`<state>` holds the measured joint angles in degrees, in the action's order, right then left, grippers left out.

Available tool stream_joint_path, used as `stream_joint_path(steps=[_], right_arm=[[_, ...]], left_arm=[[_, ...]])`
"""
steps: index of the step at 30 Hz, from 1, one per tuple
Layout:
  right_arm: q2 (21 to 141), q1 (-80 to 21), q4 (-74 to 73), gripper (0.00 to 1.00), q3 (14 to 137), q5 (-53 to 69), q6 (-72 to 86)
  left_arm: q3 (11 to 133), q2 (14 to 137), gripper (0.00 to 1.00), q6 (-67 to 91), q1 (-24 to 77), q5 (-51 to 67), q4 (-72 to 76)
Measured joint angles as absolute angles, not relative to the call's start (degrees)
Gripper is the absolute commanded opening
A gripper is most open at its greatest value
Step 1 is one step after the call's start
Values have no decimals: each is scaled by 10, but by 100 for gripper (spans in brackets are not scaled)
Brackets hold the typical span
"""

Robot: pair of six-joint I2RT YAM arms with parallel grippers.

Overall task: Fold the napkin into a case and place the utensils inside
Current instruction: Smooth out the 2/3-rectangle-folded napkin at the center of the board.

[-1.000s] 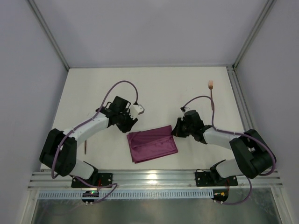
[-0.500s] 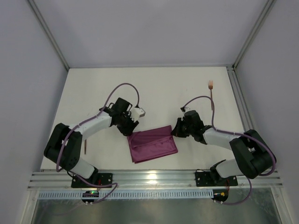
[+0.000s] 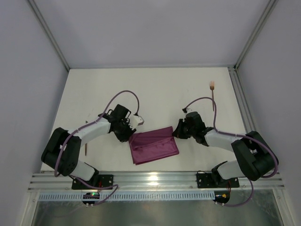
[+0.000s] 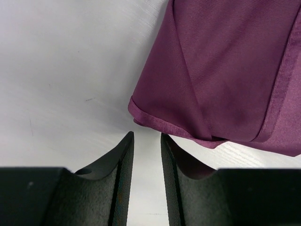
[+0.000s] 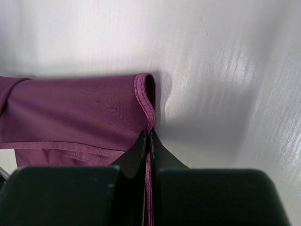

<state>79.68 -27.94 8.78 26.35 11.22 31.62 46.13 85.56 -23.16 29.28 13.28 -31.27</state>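
The maroon napkin (image 3: pixel 153 145) lies folded into a layered rectangle at the table's near middle. My right gripper (image 3: pixel 176 132) is shut on its right hemmed edge; in the right wrist view the jaws (image 5: pixel 149 134) pinch the hem of the napkin (image 5: pixel 75 108). My left gripper (image 3: pixel 128 133) sits at the cloth's upper left corner. In the left wrist view it (image 4: pixel 146 137) is slightly open and empty, with the napkin's corner (image 4: pixel 221 70) just ahead of the tips. A copper fork (image 3: pixel 214 96) lies at the far right. Another thin utensil (image 3: pixel 87 149) lies by the left arm.
A white table (image 3: pixel 164 89) is bounded by grey walls and a metal rail (image 3: pixel 150 179) at the near edge. Purple cables loop above both wrists.
My left gripper has moved down and in, from above the cloth to its upper left corner. The right arm and napkin have stayed still.
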Motion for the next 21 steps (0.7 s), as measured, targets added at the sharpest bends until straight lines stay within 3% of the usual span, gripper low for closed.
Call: stream_joint_path(steps=[7, 11, 13, 17, 21], right_arm=[[793, -281, 83, 4, 263, 110, 316], [791, -283, 81, 4, 263, 108, 316], [791, -284, 81, 4, 263, 108, 316], [791, -284, 80, 4, 263, 107, 316], [787, -284, 70, 4, 265, 107, 314]], left_arm=[[451, 785, 36, -248, 295, 152, -312], [450, 697, 60, -277, 333, 151, -302], [441, 667, 64, -297, 384, 136, -283], [392, 667, 63, -336, 471, 110, -242], [364, 728, 53, -356, 480, 76, -228]])
